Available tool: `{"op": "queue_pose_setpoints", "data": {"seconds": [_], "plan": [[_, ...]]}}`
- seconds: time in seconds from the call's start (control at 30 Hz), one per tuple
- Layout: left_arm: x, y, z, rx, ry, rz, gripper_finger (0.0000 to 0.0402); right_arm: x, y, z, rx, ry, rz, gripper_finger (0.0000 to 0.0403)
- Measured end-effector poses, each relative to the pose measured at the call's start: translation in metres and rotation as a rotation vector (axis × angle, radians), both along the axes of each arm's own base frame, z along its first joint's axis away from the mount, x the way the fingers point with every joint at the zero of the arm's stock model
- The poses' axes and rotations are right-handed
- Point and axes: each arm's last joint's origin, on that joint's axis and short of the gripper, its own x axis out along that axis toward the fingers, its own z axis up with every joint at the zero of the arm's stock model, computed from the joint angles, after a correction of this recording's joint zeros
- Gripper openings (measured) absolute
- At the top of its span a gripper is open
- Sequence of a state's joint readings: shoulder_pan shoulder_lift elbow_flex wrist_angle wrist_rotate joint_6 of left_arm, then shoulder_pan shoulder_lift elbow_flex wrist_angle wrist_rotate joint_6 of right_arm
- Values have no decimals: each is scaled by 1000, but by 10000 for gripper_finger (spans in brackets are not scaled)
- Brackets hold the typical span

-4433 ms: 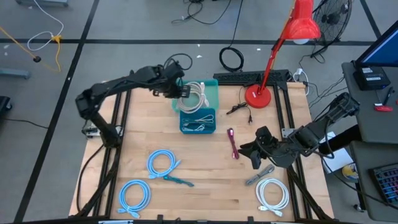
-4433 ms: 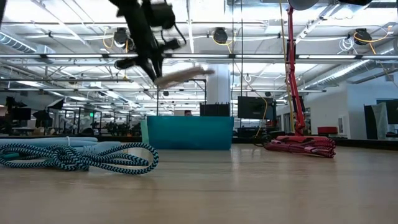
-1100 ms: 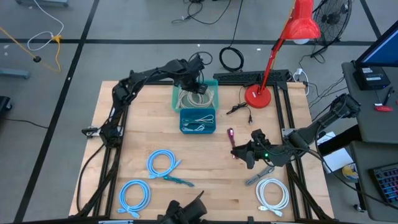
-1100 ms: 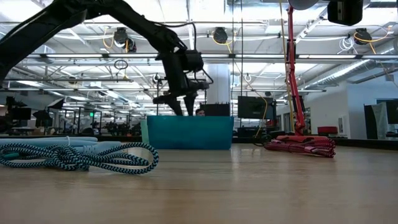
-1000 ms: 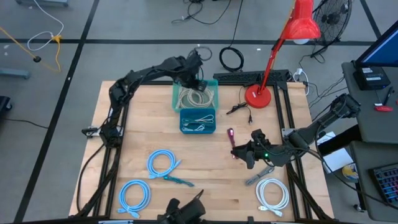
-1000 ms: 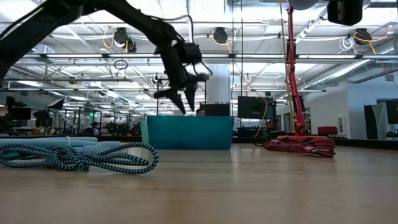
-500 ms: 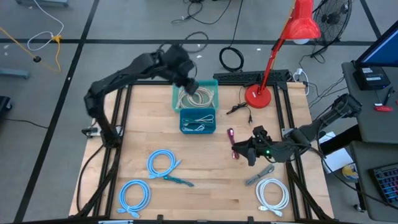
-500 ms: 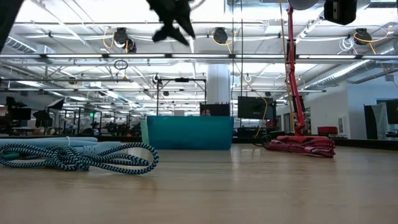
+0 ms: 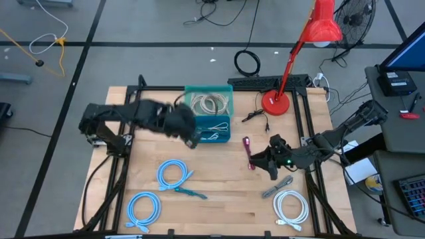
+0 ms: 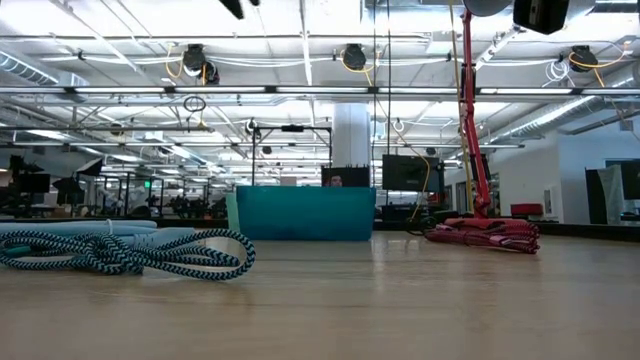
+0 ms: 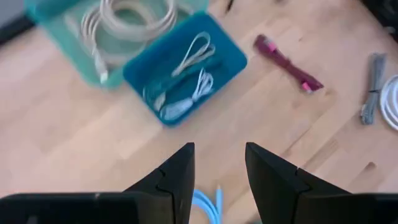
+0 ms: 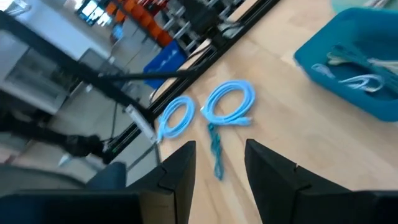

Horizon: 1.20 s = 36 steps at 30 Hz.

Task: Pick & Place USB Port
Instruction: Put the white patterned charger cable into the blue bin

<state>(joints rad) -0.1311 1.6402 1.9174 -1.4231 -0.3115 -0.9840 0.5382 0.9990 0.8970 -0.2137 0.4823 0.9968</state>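
My left gripper hangs open and empty above the table, just left of the dark blue bin, which holds small pale cables. Behind that bin, the light teal bin holds a coiled white cable. My right gripper is open and empty beside a magenta cable that lies flat on the wood. In the low view only a dark tip of the left arm shows at the top edge.
Two light blue coiled cables and a dark teal cable lie toward the near left. A grey cable and a white coil lie near right. A red lamp base stands at the far right.
My left gripper has risen out of the light teal bin, open and empty, and swung toward the near-left, past the dark blue bin. The white coiled cable has stayed in the teal bin.
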Motion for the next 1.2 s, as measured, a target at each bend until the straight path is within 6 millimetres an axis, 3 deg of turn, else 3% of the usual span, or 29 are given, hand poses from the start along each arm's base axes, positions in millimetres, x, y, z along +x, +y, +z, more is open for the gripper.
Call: {"op": "queue_pose_setpoints", "data": {"seconds": [0.27,0.5,0.67,0.97,1.2], "plan": [[0,-64,-27,-20,29,93,145,-4,1,1,-60,20,158,128],[-7,-106,-82,-59,155,100,145,-5,4,1,-20,33,231,128],[-21,-121,-122,-89,260,155,145,-5,5,0,-5,42,267,128],[-31,-144,-179,-122,238,-2,145,-6,7,0,10,45,268,128],[-27,-137,-194,-142,251,-77,145,-6,7,0,12,46,271,128]]}}
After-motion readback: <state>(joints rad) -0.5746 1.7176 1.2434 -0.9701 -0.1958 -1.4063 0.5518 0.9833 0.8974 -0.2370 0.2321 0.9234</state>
